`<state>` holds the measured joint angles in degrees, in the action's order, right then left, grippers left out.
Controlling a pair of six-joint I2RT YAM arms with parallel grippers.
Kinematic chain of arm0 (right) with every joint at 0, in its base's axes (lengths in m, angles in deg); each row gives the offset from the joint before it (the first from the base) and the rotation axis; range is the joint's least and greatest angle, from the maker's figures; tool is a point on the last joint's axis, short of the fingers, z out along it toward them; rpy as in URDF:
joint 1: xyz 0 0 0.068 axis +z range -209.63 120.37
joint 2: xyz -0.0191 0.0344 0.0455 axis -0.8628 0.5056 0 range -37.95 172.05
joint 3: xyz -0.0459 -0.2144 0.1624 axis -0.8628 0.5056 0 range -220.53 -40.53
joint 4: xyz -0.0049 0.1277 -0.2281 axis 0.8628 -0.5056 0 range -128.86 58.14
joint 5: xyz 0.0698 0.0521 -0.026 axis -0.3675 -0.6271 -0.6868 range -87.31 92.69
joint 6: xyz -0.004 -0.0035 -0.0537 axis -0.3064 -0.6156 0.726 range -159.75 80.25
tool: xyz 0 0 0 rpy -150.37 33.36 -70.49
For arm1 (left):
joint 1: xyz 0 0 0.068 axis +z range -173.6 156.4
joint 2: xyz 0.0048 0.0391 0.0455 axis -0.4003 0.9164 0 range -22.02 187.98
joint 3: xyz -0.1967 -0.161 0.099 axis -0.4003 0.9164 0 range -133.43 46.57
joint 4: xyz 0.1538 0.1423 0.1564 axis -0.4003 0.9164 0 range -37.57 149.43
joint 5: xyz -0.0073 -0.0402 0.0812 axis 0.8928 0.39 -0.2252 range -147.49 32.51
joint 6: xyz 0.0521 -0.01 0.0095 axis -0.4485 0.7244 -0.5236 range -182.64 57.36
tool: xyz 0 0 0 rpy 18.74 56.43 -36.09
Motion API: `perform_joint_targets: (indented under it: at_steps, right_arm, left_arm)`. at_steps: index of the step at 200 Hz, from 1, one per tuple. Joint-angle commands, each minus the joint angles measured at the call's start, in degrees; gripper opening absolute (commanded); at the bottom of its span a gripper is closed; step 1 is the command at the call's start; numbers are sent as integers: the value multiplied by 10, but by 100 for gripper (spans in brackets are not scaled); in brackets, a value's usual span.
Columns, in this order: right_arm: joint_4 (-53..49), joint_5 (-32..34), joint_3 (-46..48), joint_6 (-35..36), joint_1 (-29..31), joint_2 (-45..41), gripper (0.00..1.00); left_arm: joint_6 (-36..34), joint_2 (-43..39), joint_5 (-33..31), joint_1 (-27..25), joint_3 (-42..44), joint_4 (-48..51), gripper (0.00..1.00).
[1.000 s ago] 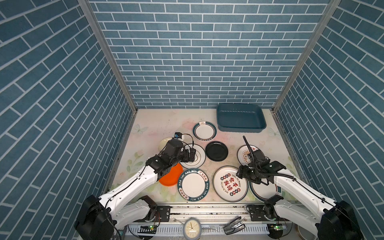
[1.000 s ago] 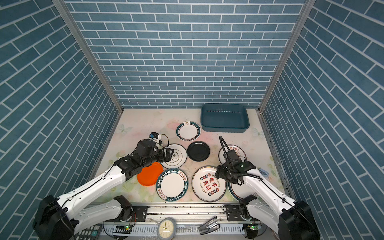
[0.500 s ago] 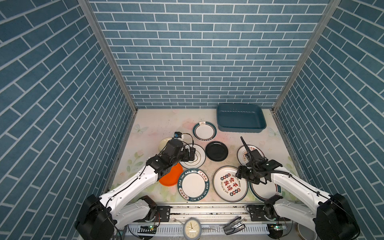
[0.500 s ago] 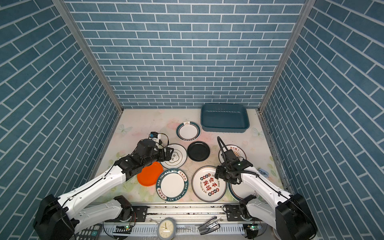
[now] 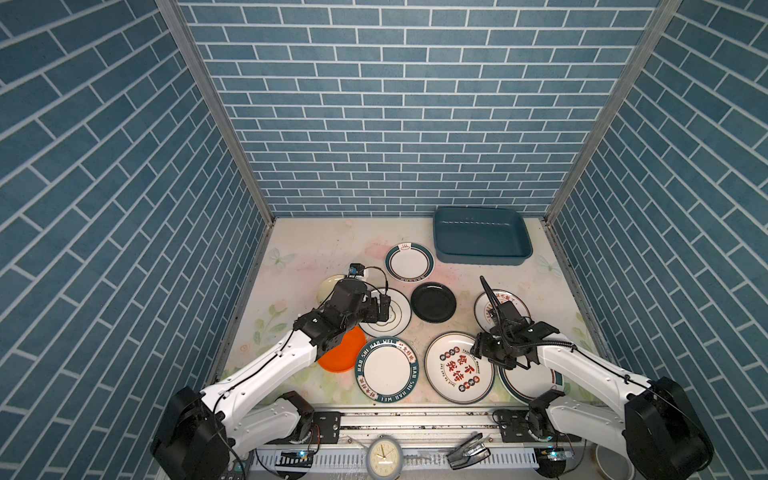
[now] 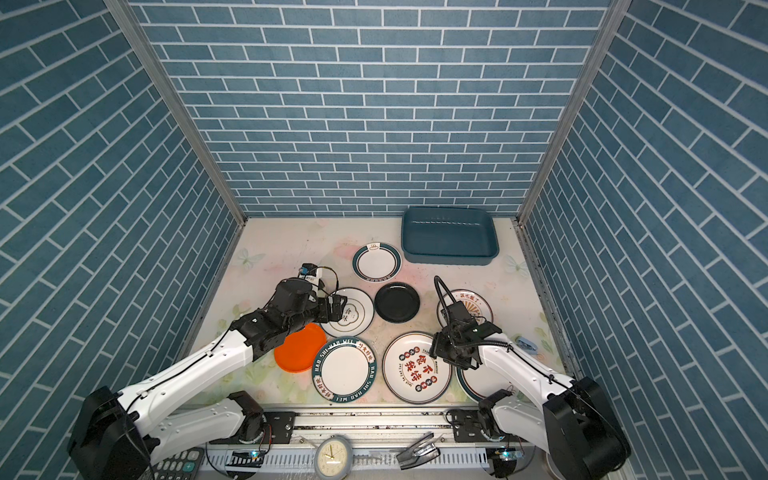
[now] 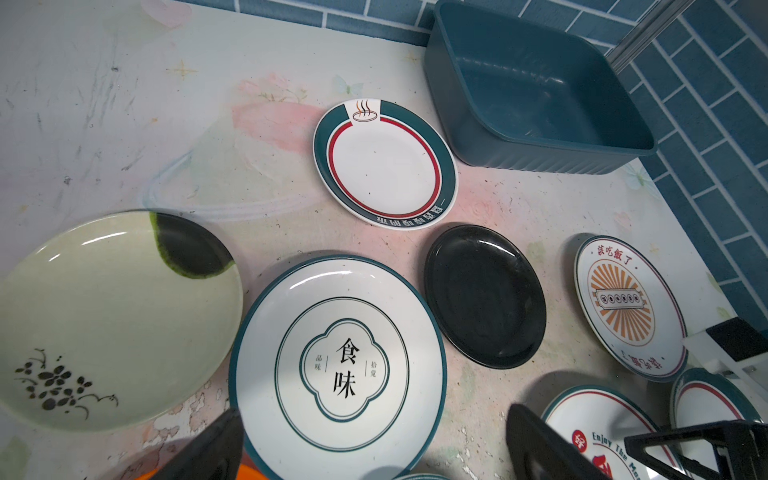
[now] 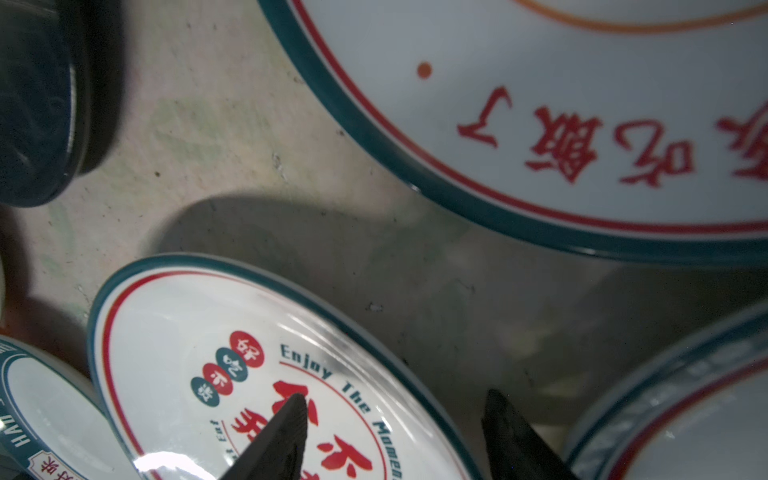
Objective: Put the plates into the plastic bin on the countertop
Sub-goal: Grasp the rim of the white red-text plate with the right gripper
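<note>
Round shallow plates (image 6: 345, 370) lie spread over the pale rose-printed counter (image 5: 307, 249), all in front of the dark teal rectangular plastic bin (image 5: 482, 245), which sits in the far right corner. Nearest the bin is a white plate with a teal and red rim (image 5: 409, 262); a plain black plate (image 5: 433, 302) lies just nearer, with a white plate bearing an orange sunburst (image 7: 623, 303) to its right. The right end effector (image 8: 395, 432) is low at the far right edge of the large white plate printed with red Chinese characters (image 5: 455, 370), jaws partly open and straddling that rim, one finger (image 8: 286, 432) over the printed face; whether it touches cannot be told. The left end effector (image 7: 374, 446) hangs wide open, holding nothing, above the white plate with a teal four-lobed motif (image 7: 340, 365), beside a pale green plate (image 7: 104, 316). A plain orange plate (image 5: 338, 359) shows under the left arm (image 5: 270, 365), just beside a white plate with a teal lettered rim (image 5: 386, 370)
</note>
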<state>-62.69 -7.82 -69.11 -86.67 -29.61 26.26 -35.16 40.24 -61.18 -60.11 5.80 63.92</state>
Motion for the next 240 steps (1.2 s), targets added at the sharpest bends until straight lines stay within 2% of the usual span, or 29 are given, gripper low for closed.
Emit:
perform_joint_targets:
  at_steps: [1,10,50,104,187,240]
  right_arm:
    - [13,10,8,-26,3,10,58]
    - [17,11,8,-28,4,12,52]
    - [22,22,6,-28,4,31,39]
    - [32,46,5,-43,4,31,31]
    - [57,80,33,-71,4,-30,8]
    - [54,102,48,-81,4,-71,0]
  left_arm:
    - [-11,-8,-14,-4,6,1,100]
    - [-11,-9,-16,-3,6,4,100]
    - [-13,-12,-21,-4,5,9,100]
    - [-18,-18,-35,-3,17,11,100]
    - [-17,-1,-32,-3,12,6,100]
    - [-15,15,-26,-3,10,-2,99]
